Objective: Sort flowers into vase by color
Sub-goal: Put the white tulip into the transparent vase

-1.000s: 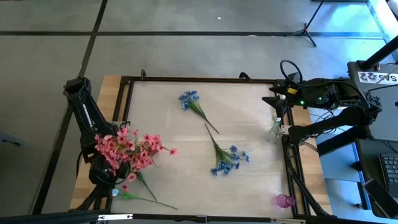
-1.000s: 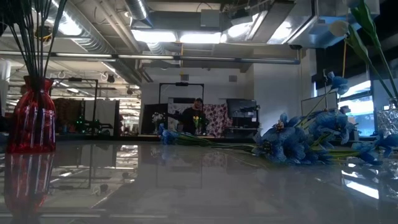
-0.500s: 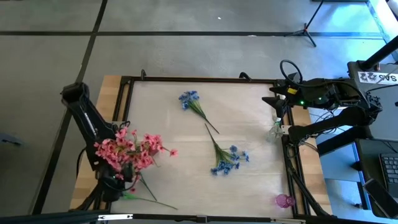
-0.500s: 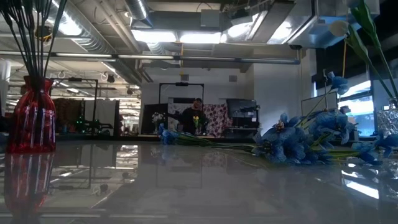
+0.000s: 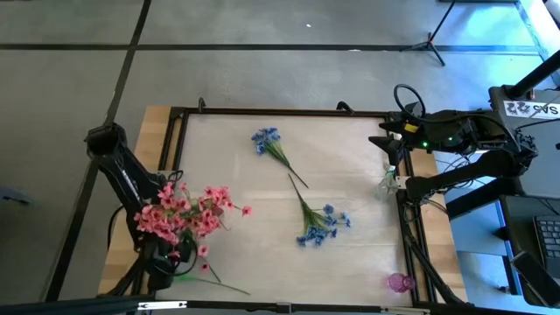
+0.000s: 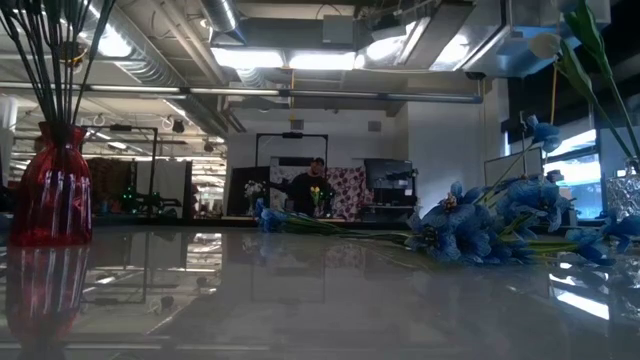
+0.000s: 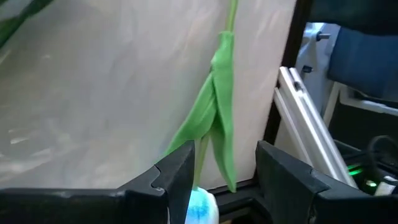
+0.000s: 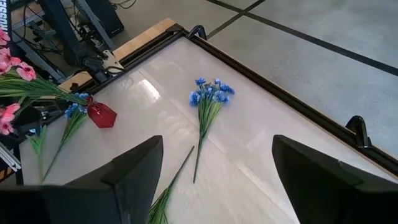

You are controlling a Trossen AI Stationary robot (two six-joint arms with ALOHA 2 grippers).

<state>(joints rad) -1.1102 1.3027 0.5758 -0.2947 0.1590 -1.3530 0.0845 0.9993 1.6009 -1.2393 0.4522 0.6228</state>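
My left gripper (image 5: 163, 268) is open at the table's near-left corner, low over a green sprig (image 5: 210, 284) that lies flat on the table. In the left wrist view its fingers stand on either side of the sprig's folded leaf (image 7: 214, 124). A pale bud (image 7: 200, 208) shows at their base. Beside it, pink blooms (image 5: 188, 214) fill a red vase (image 6: 50, 190). Two blue sprigs (image 5: 269, 142) (image 5: 319, 223) lie mid-table. My right gripper (image 8: 214, 186) waits open at the right edge (image 5: 387, 142). My left gripper has the green sprig's leaf (image 7: 205, 140) running lengthwise between its open fingers, which point mostly downward. The leaf passes close by one finger (image 7: 180, 168). I cannot tell whether it touches.
A clear vase with white buds (image 5: 388, 182) stands by the right rail. A small pink vase (image 5: 399, 282) is at the near-right corner. The dark frame rail (image 7: 292, 87) runs close beside my left gripper. A person shows far behind the table (image 6: 316, 185).
My left arm has swung and carried its gripper a short way toward the table's near edge, past the pink blooms. The green sprig has stayed lying on the table.
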